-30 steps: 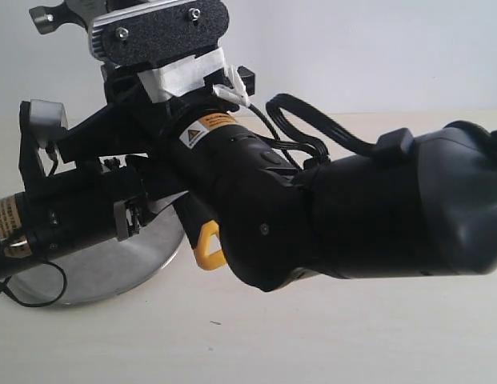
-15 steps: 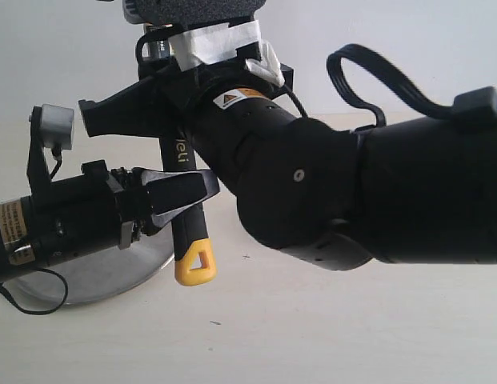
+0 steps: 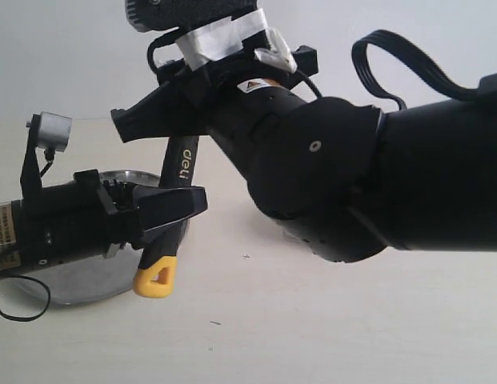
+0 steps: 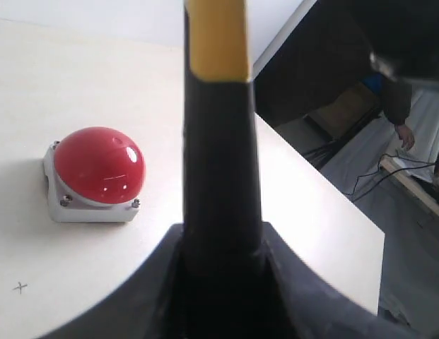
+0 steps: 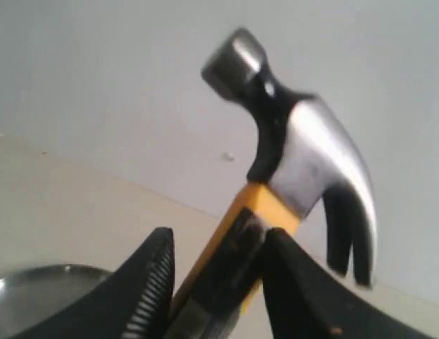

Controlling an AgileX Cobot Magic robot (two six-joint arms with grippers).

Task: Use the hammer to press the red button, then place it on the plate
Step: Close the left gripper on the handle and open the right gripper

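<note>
Mid-left, left claw (image 3: 180, 206) pinched hammer (image 3: 184, 164) low on handle; right claw (image 5: 215, 265) spread, one pad off neck. Top-heavy head could pivot, slip, miss red button (image 4: 99, 173); plate (image 3: 80, 280) sat lower left.

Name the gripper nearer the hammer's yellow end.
Left. The left gripper clamps the hammer just above its yellow end; the right gripper sits higher, near the head.

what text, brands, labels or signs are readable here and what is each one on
"deli": white letters on the hammer handle.
warning-triangle sticker on the right arm: print too small to read.
yellowish sticker on the left arm: print too blurred to read.
small cross mark on the table: no wording.
</note>
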